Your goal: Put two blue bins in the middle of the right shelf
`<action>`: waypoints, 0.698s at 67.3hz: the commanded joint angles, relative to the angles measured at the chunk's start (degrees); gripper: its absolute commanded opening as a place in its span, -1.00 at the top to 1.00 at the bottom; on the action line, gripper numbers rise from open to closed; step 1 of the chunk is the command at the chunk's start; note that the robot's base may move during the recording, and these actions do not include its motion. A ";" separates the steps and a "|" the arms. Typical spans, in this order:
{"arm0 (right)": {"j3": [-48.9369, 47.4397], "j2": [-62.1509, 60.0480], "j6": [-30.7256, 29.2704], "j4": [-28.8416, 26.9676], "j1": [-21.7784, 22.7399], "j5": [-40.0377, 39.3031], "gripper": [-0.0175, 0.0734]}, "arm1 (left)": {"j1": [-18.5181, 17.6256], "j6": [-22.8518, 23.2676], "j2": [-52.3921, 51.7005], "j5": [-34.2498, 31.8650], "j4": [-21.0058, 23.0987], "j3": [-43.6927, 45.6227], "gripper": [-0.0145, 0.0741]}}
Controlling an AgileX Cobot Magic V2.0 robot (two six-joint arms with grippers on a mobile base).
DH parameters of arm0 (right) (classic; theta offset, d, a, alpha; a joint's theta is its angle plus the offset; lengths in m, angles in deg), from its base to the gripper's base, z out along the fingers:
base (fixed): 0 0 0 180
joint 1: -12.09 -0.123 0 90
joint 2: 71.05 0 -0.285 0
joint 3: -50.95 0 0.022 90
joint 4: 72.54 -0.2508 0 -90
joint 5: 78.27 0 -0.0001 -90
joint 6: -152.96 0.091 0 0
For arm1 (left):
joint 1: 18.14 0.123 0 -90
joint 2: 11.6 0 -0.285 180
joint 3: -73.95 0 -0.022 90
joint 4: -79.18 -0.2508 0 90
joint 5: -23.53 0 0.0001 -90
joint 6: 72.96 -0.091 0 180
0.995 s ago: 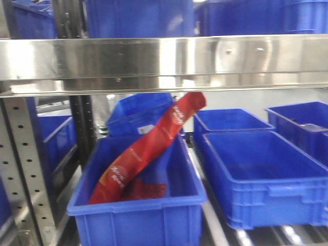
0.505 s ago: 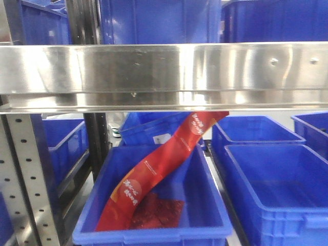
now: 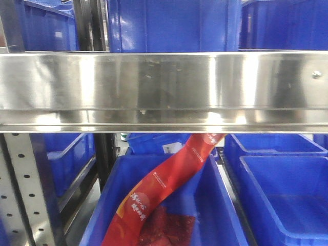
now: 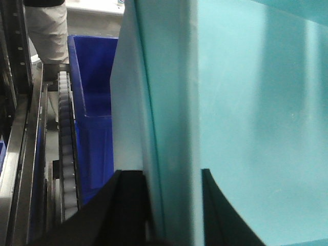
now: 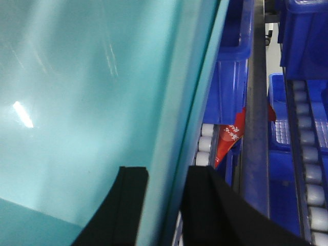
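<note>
Because each arm clamps one side wall, the left fingers point(image 4: 164, 205) and right fingers point(image 5: 166, 205) hold the bin point(image 3: 174, 25) level above the shelf point(image 3: 164, 87).

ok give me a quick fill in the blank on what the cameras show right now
1. The long snack bag leaning in the blue bin is ____.
2. A shiny ____ shelf rail crosses the front view.
3. Each hand grips a ____ wall of a bin.

Missing: red; metal; pale
</note>
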 commanded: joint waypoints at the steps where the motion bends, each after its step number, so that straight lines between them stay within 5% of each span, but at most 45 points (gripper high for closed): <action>1: -0.52 -0.39 -0.85 0.22 0.14 -3.35 0.97 | -0.37 0.20 -1.64 -6.26 4.36 1.40 0.92; 47: -0.52 -0.39 -0.85 0.22 0.14 -3.35 0.97 | -0.37 0.20 -1.64 -6.26 4.36 1.40 0.92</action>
